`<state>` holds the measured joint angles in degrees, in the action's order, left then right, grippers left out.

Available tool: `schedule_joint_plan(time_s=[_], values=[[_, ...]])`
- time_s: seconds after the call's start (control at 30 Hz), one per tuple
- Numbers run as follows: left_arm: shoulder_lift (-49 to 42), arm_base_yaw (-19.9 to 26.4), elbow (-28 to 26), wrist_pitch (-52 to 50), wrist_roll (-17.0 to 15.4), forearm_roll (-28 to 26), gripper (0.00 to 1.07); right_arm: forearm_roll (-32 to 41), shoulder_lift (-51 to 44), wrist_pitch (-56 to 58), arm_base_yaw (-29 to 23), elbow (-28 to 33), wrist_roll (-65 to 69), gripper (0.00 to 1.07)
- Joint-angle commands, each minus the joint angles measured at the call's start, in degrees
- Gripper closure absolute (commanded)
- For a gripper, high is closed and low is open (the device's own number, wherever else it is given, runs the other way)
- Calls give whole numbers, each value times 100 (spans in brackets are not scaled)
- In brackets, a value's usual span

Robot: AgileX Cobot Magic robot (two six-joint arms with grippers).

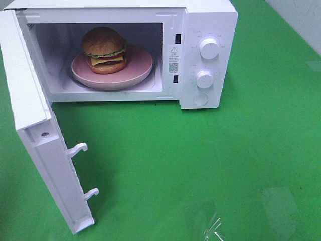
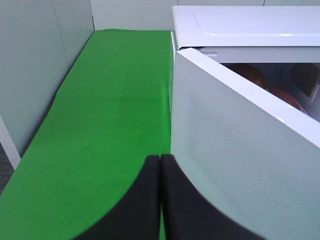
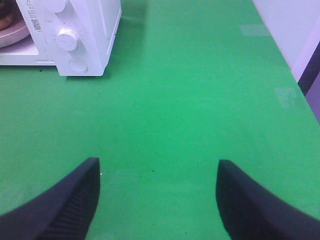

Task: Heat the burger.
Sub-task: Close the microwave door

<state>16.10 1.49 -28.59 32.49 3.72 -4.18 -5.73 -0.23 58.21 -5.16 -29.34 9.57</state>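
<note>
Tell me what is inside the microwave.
Inside the microwave the burger sits on a pink plate, with the door open. The plate covers the floor under it, and the burger hides the plate's middle and part of the back wall.

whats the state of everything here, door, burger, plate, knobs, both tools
microwave door, swung wide open
burger, whole, sitting on the pink plate inside the microwave
pink plate, inside the microwave, under the burger
upper knob, setting too small to read
lower knob, setting too small to read
left tool, shut, nothing between its fingers
right tool, open, empty, over the green cloth
</note>
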Motion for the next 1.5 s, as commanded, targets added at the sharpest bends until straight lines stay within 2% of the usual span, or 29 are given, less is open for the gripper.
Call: schedule_joint_plan(time_s=[0.03,0.07,0.1,0.23,0.27,0.3,0.33,0.37,0.57,1.0,1.13,1.2,1.23,1.27,1.3,1.33,1.37,1.43,1.5], values=[[223,6,372,-934,-6,11,107,23,-149,-57,40,17,-17,44],[223,6,372,-934,-6,11,107,23,-149,-57,40,17,-17,44],[281,6,602,-1312,-6,11,107,23,-149,-57,40,17,-17,44],[332,6,974,-1879,-11,-46,107,23,-149,-57,40,17,-17,44],[332,6,1238,-2252,-11,-57,107,23,-149,-57,40,17,-17,44],[332,6,1238,-2252,-11,-57,107,23,-149,-57,40,17,-17,44],[332,6,1455,-2664,-11,-52,107,23,-149,-57,40,17,-17,44],[332,6,1455,-2664,-11,-52,107,23,-149,-57,40,17,-17,44],[510,6,2086,-4200,-11,-52,107,23,-149,-57,40,17,-17,44],[1960,6,2120,-5105,-17,69,107,23,-149,-57,40,17,-17,44],[2452,6,2120,-5466,-246,355,107,23,-149,-57,40,17,-17,44],[2807,6,2120,-5724,-625,728,107,23,-149,-57,40,17,-17,44],[2807,6,2120,-5724,-625,728,107,23,-149,-57,40,17,-17,44],[3019,6,2120,-5913,-911,1031,107,23,-149,-57,40,17,-17,44],[3019,6,2120,-5913,-911,1031,107,23,-149,-57,40,17,-17,44],[3209,6,2120,-6125,-1215,1358,107,23,-149,-57,40,17,-17,44],[3209,6,2120,-6125,-1215,1358,107,23,-149,-57,40,17,-17,44],[3615,6,2120,-6727,-1690,2000,107,23,-149,-57,40,17,-17,44],[3730,6,2120,-6864,-1742,2137,107,23,-149,-57,40,17,-17,44]])
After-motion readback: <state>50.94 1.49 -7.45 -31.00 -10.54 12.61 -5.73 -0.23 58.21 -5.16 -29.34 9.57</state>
